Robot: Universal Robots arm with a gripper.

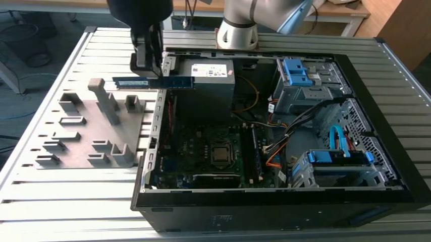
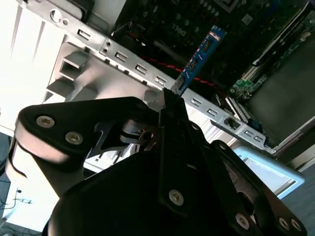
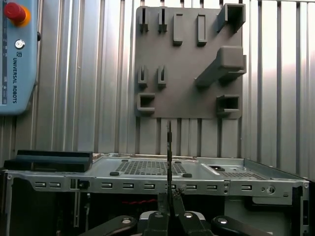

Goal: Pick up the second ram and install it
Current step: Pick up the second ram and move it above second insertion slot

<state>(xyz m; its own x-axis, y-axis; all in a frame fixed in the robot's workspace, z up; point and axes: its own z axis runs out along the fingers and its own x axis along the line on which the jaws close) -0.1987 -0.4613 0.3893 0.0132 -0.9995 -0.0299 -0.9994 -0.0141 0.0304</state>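
Blue-green board, black chips: the second ram [image 1: 171,82], one unit, airborne.

- Location: held level over the far-left corner of the open computer case [image 1: 269,201], above the case's side wall. It lies between the grey fixture plate [image 1: 88,126] at the exterior view's left and the power supply [image 1: 210,75]. It touches neither.
- Second wrist view: the second ram [image 2: 202,54] juts out past the fingertips, over the case rim and the dark interior below.
- First wrist view: the second ram [image 3: 169,147] is seen edge-on as a thin upright line, with the fixture plate [image 3: 187,64] beyond it.

Tool: gripper [image 1: 148,74], also seen in both wrist views [image 2: 171,103] [image 3: 169,196]. The jaws are clamped narrowly on the stick near its middle, pinching its flat faces. Nothing else is in contact with them.

Progress, by judgement:
- Done: the pick-up, since the stick is clear of the plate and carried by the gripper.
- Left: the install. The stick is well above and to the far-left of the motherboard [image 1: 209,146] and is not seated in any slot.
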